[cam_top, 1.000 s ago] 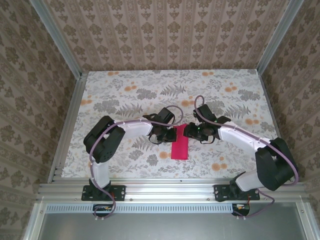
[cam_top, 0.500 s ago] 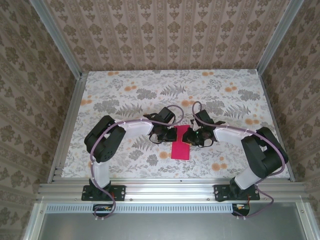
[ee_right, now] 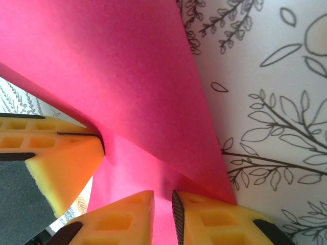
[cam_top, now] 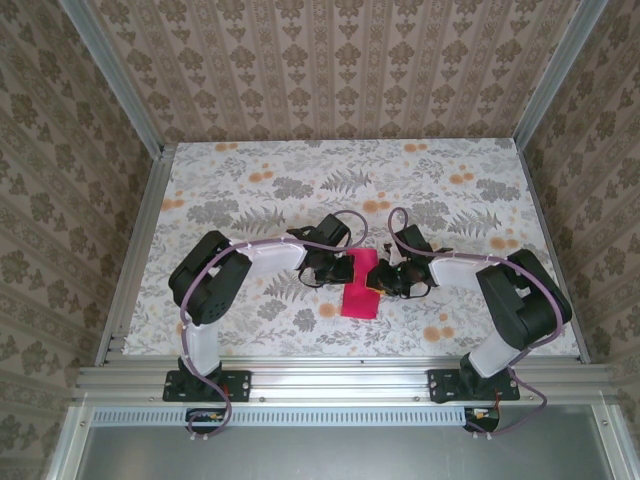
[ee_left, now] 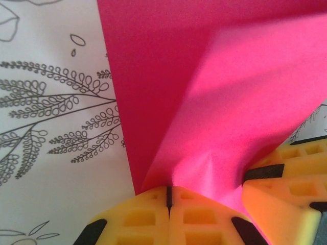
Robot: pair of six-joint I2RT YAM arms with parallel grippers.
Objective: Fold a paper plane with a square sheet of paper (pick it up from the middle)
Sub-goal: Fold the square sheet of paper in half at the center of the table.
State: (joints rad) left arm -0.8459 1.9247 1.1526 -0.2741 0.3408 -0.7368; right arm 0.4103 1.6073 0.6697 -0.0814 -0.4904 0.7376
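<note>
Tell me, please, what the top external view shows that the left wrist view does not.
Top external view: both arms whole, reaching inward so the left pincer and right pincer flank the magenta paper near its far end. The paper reads as a narrow folded strip mid-table. Left wrist view: close up, the left pincer is shut on a raised, creased flap of the paper. Both: the magenta paper over the floral print, with a pincer at each side.
</note>
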